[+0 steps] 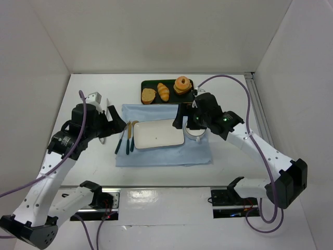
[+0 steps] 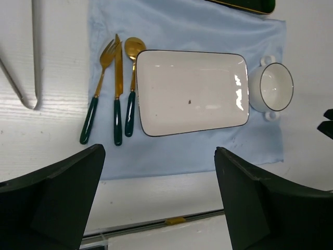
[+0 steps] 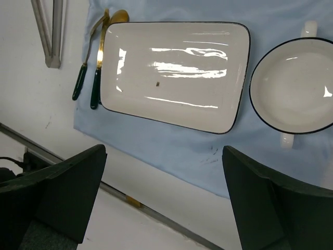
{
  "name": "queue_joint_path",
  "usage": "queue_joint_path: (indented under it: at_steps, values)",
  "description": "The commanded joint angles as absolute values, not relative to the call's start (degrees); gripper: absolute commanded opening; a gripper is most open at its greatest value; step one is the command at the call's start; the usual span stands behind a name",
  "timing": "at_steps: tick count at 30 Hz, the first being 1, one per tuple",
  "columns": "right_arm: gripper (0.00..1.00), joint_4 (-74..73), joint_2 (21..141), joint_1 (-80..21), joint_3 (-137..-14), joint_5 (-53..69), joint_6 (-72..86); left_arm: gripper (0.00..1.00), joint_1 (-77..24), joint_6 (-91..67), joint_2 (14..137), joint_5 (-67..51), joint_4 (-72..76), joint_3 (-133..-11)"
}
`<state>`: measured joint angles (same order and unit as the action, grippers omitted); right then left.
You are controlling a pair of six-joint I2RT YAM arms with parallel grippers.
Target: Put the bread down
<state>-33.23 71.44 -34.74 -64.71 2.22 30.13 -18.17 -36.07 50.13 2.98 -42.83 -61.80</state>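
Observation:
The bread, a small golden-orange roll, lies on a dark tray at the back, between a flat brown slice and a round stacked pastry. It is out of both wrist views. My right gripper is open and empty, hovering in front of the tray over the right end of a white rectangular plate; in the right wrist view its fingers frame the cloth's near edge. My left gripper is open and empty left of the plate, and its wrist view shows nothing between the fingers.
The plate sits on a light blue cloth. A fork, knife and spoon with green handles lie left of it. A white two-handled bowl stands on its right. Pale tongs lie further left.

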Motion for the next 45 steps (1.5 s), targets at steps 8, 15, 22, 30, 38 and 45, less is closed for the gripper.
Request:
queue_joint_path:
  at_steps: [8, 15, 22, 30, 38, 45]
  values:
    - [0.99, -35.0, 67.9, -38.4, -67.8, -6.5, 26.8, 1.0, -18.4, -33.9, 46.6, 7.2, -46.7, -63.0]
    - [0.99, -35.3, 65.9, -38.4, -65.1, -6.6, 26.1, 0.93, -18.4, -34.5, 48.9, 14.0, -48.2, -61.2]
    - [0.99, -35.3, 66.0, -38.4, -62.9, -4.8, 27.9, 0.98, -18.4, -32.9, 56.6, 22.0, -49.6, -59.2]
    - [0.99, -34.7, 67.1, -38.4, -63.5, -3.7, 27.9, 0.99, -18.4, -35.0, 63.1, 29.3, -49.0, -56.8]
    - [0.99, -34.7, 67.6, -38.4, -64.1, -3.2, 27.9, 0.99, -13.5, -33.8, 66.7, 23.8, -39.6, -51.5]
    - [0.99, -35.2, 68.1, -38.4, -64.6, -3.2, 27.9, 0.99, -5.4, -30.7, 71.7, 16.6, -30.2, -48.4]
